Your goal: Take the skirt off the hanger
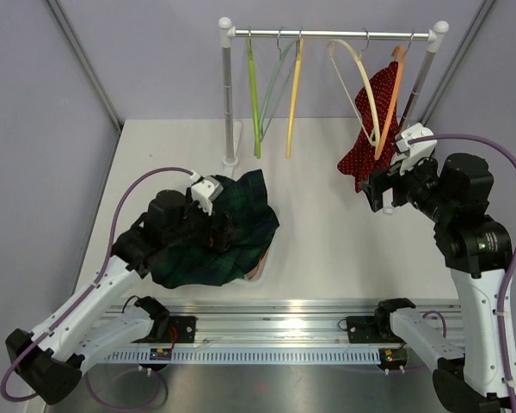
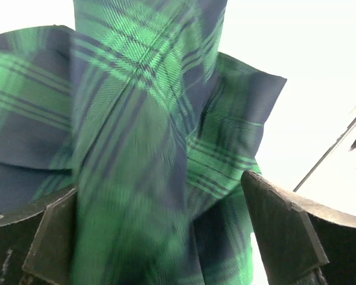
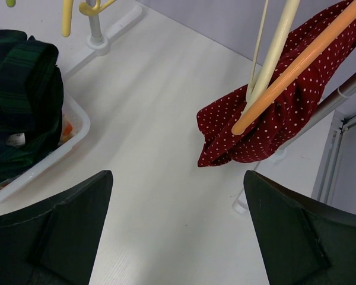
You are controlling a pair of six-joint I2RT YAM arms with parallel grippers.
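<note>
The left end effector [image 2: 159,202] gapes wide, with green-and-navy tartan cloth [image 2: 142,107] between its jaws. The right end effector [image 3: 178,184], open and empty, faces the red polka-dot fabric skirt [image 3: 273,124].

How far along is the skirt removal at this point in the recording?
Done: a dark green tartan skirt lies off any hanger, piled in the white tray. In hand: the left hand is open, with tartan fabric in its gap; the right hand, open, faces the red polka-dot skirt. Left: that red skirt still hangs on the orange hanger on the rail.
</note>
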